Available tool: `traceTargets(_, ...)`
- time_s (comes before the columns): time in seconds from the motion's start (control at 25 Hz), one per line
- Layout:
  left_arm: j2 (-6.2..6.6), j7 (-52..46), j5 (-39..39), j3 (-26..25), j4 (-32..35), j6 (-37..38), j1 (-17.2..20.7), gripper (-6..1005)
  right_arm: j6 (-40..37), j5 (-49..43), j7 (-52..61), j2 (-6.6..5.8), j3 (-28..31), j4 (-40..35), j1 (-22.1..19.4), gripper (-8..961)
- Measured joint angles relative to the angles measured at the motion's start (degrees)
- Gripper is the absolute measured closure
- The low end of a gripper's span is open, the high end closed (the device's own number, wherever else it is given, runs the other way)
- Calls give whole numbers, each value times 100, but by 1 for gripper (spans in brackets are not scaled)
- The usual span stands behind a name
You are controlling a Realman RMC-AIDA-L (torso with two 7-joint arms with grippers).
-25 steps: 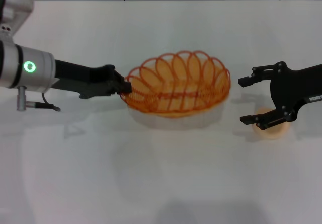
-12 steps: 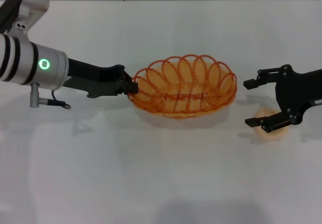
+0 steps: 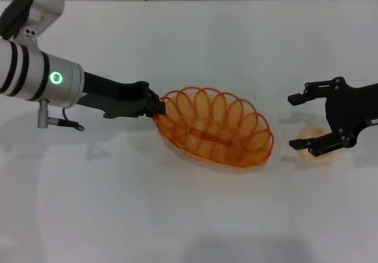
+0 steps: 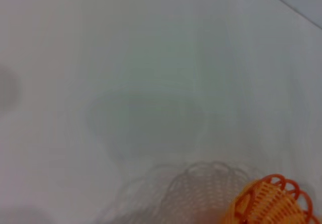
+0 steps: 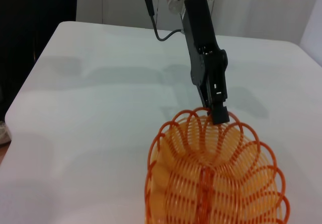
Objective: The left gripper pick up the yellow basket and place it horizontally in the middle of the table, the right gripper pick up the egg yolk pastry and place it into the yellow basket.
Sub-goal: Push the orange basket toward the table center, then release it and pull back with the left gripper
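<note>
On my head camera the fingers of the left gripper are pinched on the scalloped rim of the yellow basket at its 9 o'clock end, and the right wrist camera shows the same claw clamped on a rim loop of the basket. The basket runs slantwise from that grip down toward 4 o'clock, near the middle of the table; I cannot tell whether its underside touches the surface. My left wrist camera catches only one end of the basket above its own shadow on the table. Over at 3 o'clock, the right gripper has its fingers spread wide, one fingertip farther from me and the other nearer. The egg yolk pastry sits on the table partly behind that nearer finger, just beside the basket's far end but apart from it. The finger does not touch the pastry.
</note>
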Motion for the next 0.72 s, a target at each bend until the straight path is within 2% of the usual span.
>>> traceTargets(0.32, -2, 38, -25, 29, -64, 79, 1, 770, 8, 59, 14, 4, 0, -15, -24, 112)
traceTargets(0.52, 1, 66, 8, 38, -137, 243, -9, 753, 5, 70, 25, 31, 0, -60, -33, 112)
traceTargets(0.72, 8, 150, -5, 9, -106, 362, 37, 678, -6, 112, 33, 37, 0, -73, -63, 112)
